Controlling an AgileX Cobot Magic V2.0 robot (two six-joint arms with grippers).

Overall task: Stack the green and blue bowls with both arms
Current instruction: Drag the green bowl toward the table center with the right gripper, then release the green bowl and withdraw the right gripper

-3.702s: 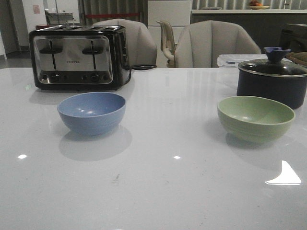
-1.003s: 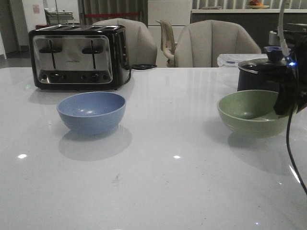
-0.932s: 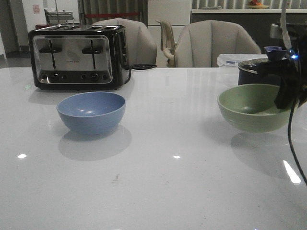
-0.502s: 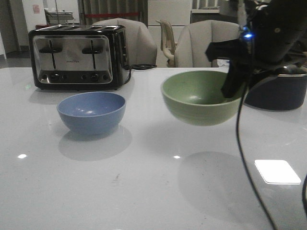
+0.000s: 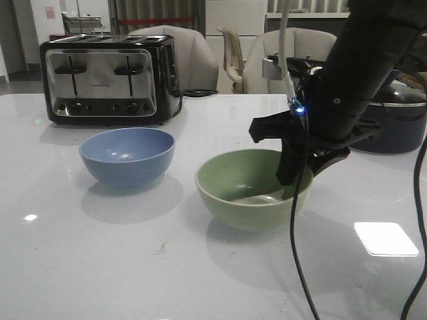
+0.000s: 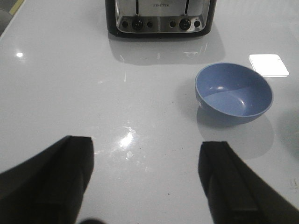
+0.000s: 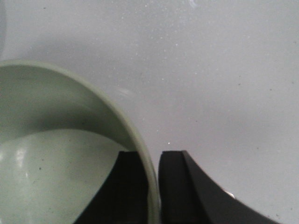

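The right gripper point(image 7: 152, 179) pinches the green bowl point(image 5: 252, 188) by its rim, apparently resting mid-table; the blue bowl point(image 5: 127, 156) sits toward the left edge; the left gripper point(image 6: 145, 179) hangs spread, holding nothing.

Two bowls sit on one white table point(image 5: 133, 267): one blue bowl point(image 5: 127, 156) and one green bowl point(image 5: 247, 189). One toaster point(image 5: 107, 79) stands at the back, with two lever slots showing on its front panel and two knobs and four small buttons in a row beneath them. One dark pot point(image 5: 393, 123) with a lid is at the far right. Two padded chairs point(image 5: 293, 60) are behind the table (a third, lighter chair frame shows between them). One black robot arm point(image 5: 360, 73) is visible in the front view, with one small blue light on it. Each wrist view shows one gripper with two fingers: the left gripper point(image 6: 145, 177) and the right gripper point(image 7: 149, 186).
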